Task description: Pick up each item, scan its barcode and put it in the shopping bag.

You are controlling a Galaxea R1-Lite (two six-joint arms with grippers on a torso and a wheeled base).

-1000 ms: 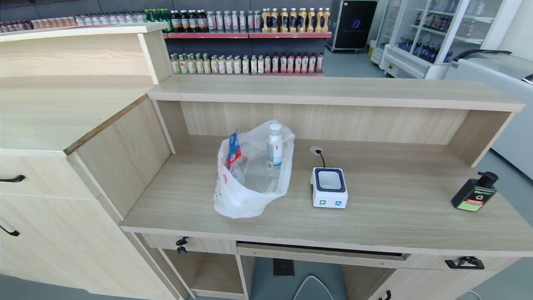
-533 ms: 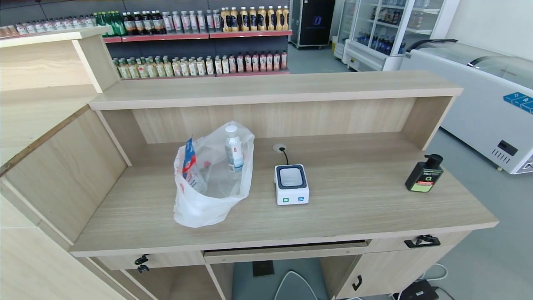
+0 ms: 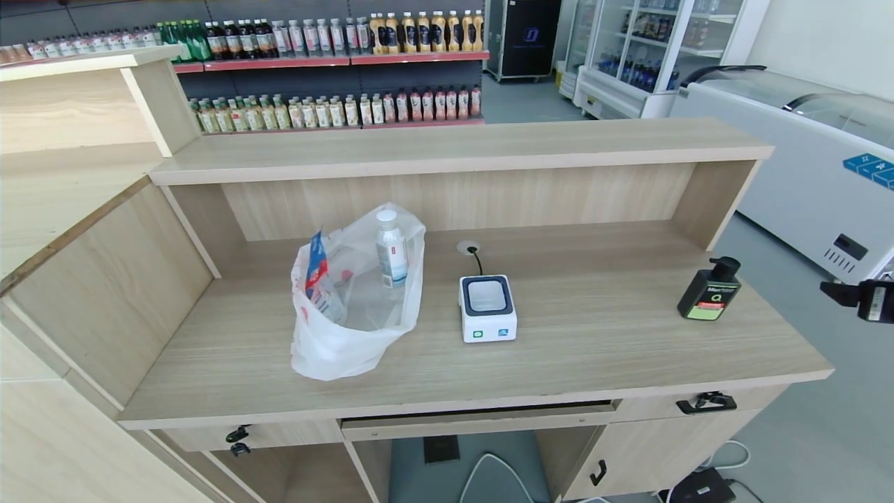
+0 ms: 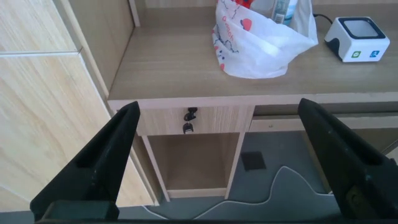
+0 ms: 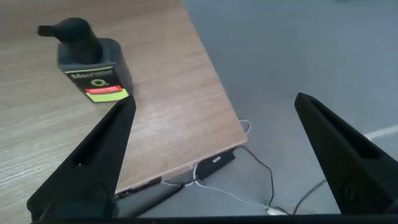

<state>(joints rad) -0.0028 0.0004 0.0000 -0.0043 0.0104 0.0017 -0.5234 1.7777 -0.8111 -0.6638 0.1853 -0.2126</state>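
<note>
The left gripper is spread wide and empty. It sits high in front of the table, facing its front edge and the open cubby below. The right gripper is likewise released and empty, just off the table's right end. It is near the pump bottle but not touching it; the pump bottle stands upright close to that end.

The table is pale wood with a raised shelf along its back. Beyond it are shop shelves of drinks, glass-door coolers and a chest freezer. Grey floor lies past the right end.

The bag sits left of centre with its mouth open. It holds an upright bottle and a packet. The scanner is just to its right, well apart from the pump bottle.

The bag's film veils the lower parts of the bottle and packet.
</note>
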